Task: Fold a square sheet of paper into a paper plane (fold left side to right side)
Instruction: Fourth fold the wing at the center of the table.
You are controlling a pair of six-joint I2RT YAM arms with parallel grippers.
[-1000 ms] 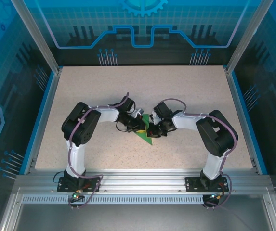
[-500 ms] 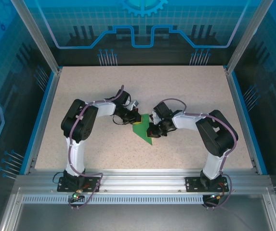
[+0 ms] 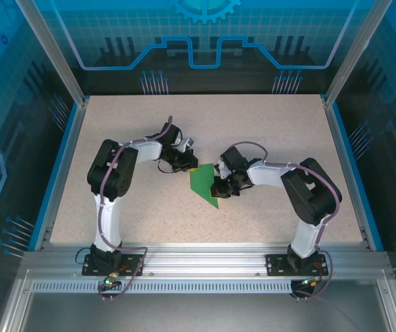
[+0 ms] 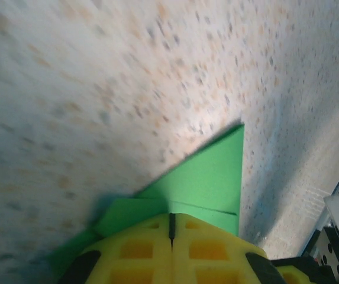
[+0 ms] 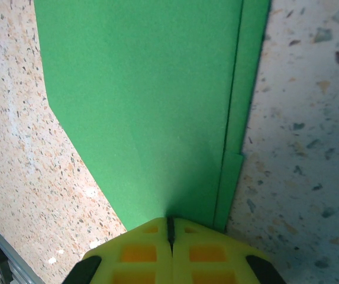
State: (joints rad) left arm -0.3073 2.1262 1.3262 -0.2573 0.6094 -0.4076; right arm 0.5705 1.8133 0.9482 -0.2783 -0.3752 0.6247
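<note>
Green thin paper sheet (image 3: 203, 183), already creased into a pointed wedge with layered flaps, lies mid-counter (image 3: 267, 131) between both arms. Left fingers (image 4: 160, 242) and right fingers (image 5: 160, 245) are each shut over its edges. The plane looks only partly folded.

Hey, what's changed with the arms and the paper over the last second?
The left claw drew back leftward and toward the table's far side, off the middle of the paper to its far-left corner, uncovering more green. The right claw stayed on the paper's right edge, and the paper kept its place.
</note>
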